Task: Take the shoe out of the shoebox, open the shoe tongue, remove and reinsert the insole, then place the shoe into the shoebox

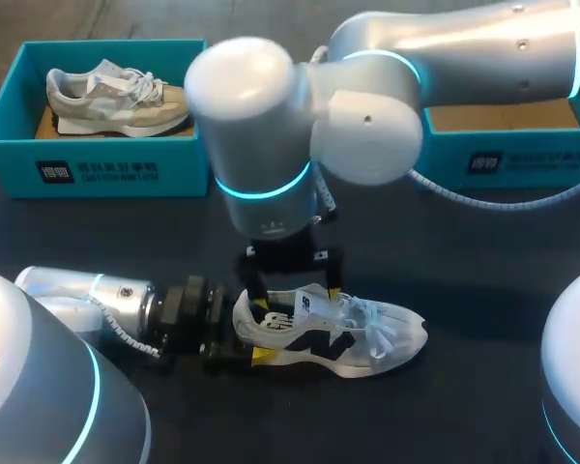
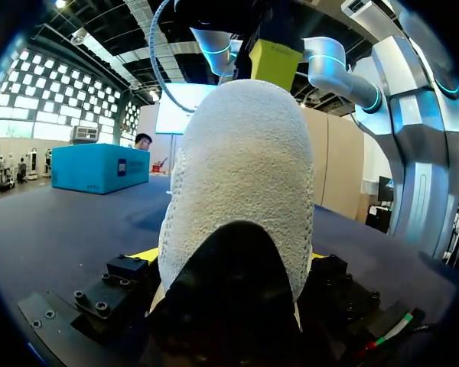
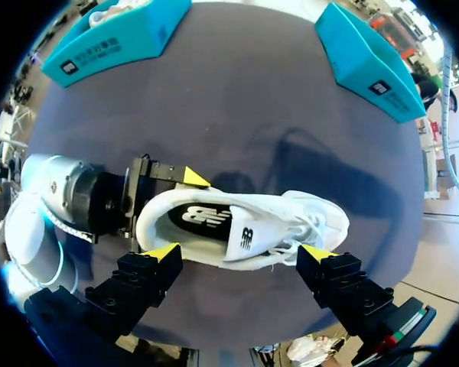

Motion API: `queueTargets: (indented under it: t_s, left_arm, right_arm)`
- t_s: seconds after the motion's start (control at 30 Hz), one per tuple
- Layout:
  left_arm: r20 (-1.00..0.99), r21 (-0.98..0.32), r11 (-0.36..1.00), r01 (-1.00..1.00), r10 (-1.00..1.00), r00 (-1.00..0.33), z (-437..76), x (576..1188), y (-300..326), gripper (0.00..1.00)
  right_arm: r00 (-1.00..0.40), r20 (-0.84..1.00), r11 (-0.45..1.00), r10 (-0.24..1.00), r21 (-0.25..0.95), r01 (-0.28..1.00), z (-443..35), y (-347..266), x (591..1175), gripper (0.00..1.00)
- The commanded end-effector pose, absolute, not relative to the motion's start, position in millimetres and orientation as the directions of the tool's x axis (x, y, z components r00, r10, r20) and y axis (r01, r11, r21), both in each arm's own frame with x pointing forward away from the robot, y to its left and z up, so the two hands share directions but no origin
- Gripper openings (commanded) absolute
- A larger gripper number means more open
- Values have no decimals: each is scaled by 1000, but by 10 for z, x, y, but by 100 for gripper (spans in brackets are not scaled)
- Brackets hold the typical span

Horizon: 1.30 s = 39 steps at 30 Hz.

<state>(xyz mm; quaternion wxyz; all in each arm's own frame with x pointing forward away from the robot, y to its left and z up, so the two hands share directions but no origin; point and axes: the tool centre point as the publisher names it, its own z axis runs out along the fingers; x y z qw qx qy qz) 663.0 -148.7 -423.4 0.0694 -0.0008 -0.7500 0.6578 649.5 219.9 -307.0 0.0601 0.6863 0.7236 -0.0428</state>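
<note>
Shoe (image 1: 372, 340) sits upright on the table (image 1: 483, 280), near the middle, toe pointing right (well apart from the shoebox (image 1: 507, 159) at the far right). The left gripper (image 1: 237, 338) clenches its heel from the left; the right gripper (image 1: 298, 301) hangs over the opening, fingers spread, grasping nothing.

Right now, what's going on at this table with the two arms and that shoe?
The white-and-black mesh sneaker sits out on the dark table. My left tool clamps its heel from both sides; my right tool hangs open over the shoe's opening. Behind, one teal cardboard shoebox holds a beige sneaker; the second teal shoebox looks empty where it shows.
</note>
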Motion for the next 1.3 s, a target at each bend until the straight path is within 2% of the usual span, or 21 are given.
queueTargets:
  t_s: [0.03, 0.8, 1.3]
  left_arm:
    - [104, -987, 136, -91, 91, -990, -4281, 6591, -1483, 0]
    - [104, -987, 136, -91, 91, -990, -4281, 6591, -1483, 0]
    - [104, -987, 136, -91, 91, -990, -4281, 6591, -1483, 0]
  right_arm:
    - [44, -310, -19, 950, 84, 996, -3159, 2238, 6432, 100]
    - [2, -311, 30, 951, 99, 995, -3396, 1935, 6565, 100]
    - [31, -293, -1, 956, 104, 995, -3455, 1669, 6494, 100]
